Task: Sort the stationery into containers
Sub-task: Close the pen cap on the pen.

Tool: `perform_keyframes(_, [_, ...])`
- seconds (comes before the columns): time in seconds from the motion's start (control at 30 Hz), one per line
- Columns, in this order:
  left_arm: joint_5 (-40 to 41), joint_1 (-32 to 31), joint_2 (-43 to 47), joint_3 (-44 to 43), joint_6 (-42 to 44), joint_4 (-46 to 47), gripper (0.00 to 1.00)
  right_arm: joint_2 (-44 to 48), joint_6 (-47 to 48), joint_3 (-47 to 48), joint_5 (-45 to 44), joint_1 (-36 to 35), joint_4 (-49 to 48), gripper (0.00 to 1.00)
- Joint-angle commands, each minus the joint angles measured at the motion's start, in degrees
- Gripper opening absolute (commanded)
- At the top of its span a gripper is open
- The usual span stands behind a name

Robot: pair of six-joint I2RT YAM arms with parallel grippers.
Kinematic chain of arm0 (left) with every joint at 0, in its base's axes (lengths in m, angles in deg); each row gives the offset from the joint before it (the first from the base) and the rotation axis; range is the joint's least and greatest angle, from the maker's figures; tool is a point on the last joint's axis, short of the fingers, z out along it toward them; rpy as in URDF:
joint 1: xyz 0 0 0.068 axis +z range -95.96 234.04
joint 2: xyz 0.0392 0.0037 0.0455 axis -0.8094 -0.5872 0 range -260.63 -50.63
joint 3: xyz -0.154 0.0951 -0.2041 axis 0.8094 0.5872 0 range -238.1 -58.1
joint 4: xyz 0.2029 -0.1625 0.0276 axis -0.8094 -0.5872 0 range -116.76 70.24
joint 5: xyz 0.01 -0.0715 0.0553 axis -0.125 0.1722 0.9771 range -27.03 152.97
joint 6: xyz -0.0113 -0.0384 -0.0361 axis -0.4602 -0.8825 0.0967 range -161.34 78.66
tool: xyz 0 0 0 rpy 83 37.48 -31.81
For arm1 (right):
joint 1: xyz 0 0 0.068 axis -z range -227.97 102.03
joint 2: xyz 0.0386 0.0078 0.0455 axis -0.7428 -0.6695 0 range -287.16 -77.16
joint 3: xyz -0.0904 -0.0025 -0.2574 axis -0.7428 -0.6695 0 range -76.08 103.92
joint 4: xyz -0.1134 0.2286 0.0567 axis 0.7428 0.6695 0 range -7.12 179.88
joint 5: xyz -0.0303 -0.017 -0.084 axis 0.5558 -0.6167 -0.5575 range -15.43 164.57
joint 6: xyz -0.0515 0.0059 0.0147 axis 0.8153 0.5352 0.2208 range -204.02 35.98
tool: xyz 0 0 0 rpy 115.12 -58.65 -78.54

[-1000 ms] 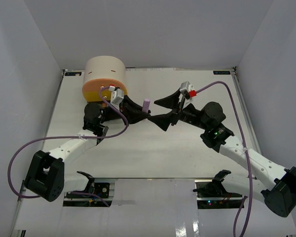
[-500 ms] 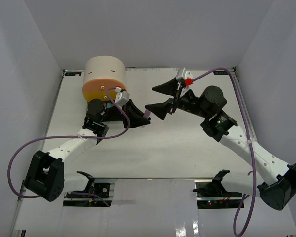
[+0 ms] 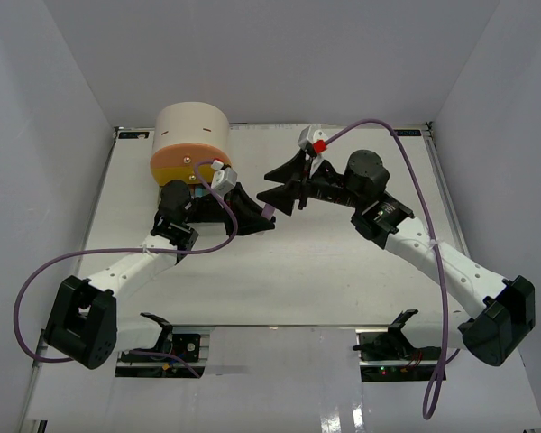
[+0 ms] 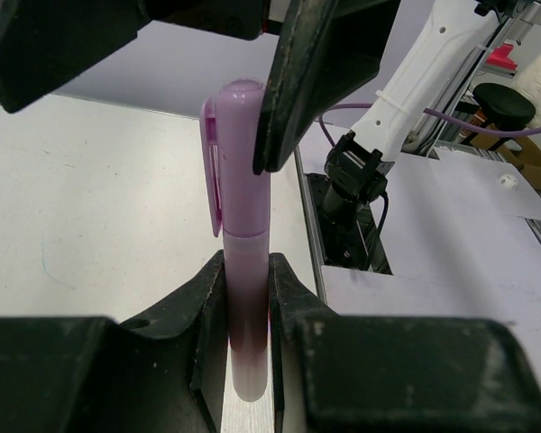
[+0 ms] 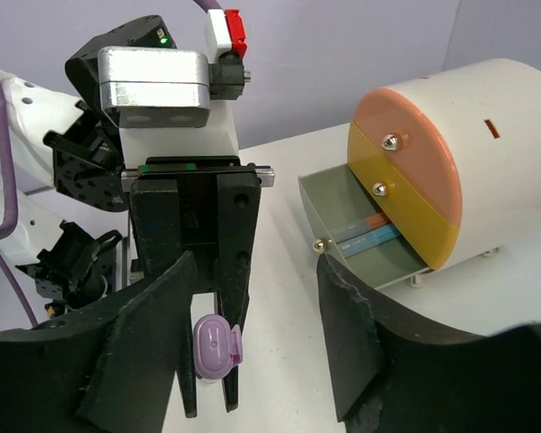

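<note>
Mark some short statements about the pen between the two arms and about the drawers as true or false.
1. The left gripper has its fingers shut on the purple pen. True.
2. The right gripper is clamped tight on the pen's cap. False: its fingers stand open, one on each side of the cap end.
3. The grey-green drawer is pulled out of the cabinet. True.
4. The orange drawer is open. False: it is shut, and so is the yellow drawer.
5. The open drawer holds nothing. False: slim blue and orange stationery lies inside it.
</note>
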Motion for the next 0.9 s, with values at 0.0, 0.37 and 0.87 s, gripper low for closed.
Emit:
perform_keyframes(0.0, [-1.0,0.05,2.07,-1.42,1.05,-0.38,0.0,0.38,-1.13,1.49,2.59,-0.01,-3.52,0.61])
perform_keyframes(0.37, [-1.61,0.05,1.72,-1.07,-0.89,2.16,0.0,-0.67,-2.18,0.0,4.44,0.08,-5.45,0.48])
perform_keyframes(0.87, [-2.23,0.05,0.93,-0.71,-3.61,6.03,0.0,-1.73,-3.68,-1.41,8.22,-0.01,-7.03,0.36])
